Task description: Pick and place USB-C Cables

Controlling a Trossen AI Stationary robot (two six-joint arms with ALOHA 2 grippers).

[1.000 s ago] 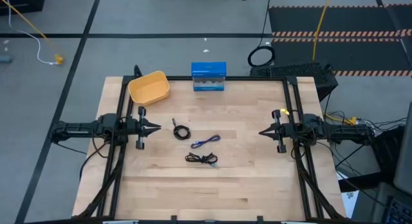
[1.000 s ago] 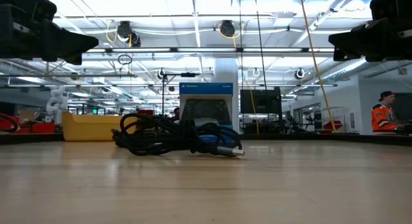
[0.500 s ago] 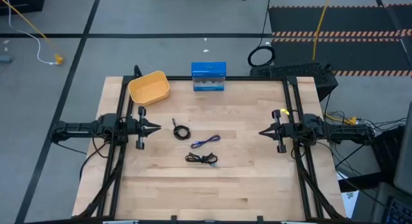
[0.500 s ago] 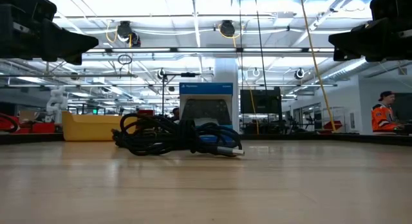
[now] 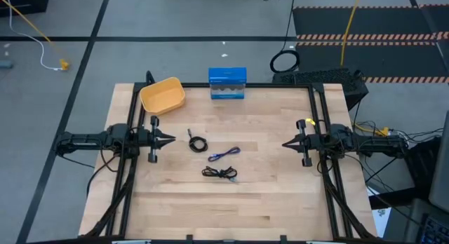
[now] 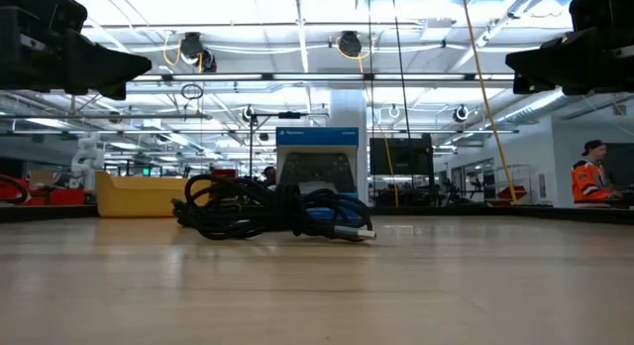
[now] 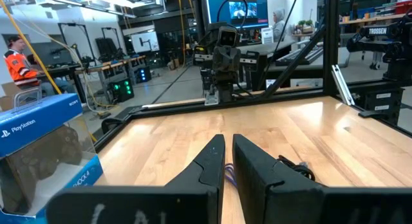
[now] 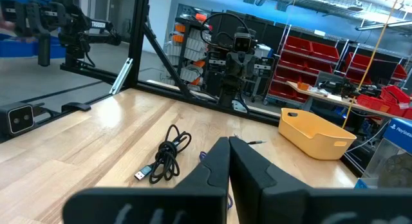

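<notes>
Three cables: USB-C Cables are lying loose near the middle of the bench (image 5: 280, 202), none being held.
Black cable one (image 5: 198, 143): sitting as a small coil, nearest the left tool.
Purple-blue cable (image 5: 224, 154): lying between the two black ones, just beside each.
Black cable two (image 5: 219, 173): sitting in a bundle, nearest the bench's front edge, its plug showing in the right wrist view.
Left tool (image 5: 172, 139): hovering over the bench's left side, pointing inward at the cables, fingers (image 7: 209, 165) sitting with only a narrow slit between them, gripping nothing.
Right tool (image 5: 285, 144): hovering over the right side, well apart from the cables, fingers (image 8: 215, 161) pressing fully together, carrying nothing.
Yellow bin (image 5: 162, 95): sitting at the back left corner.
Blue box (image 5: 227, 83): standing at the back edge, beside the bin.
Person in orange (image 6: 594, 178): sitting in the room beyond the bench.
</notes>
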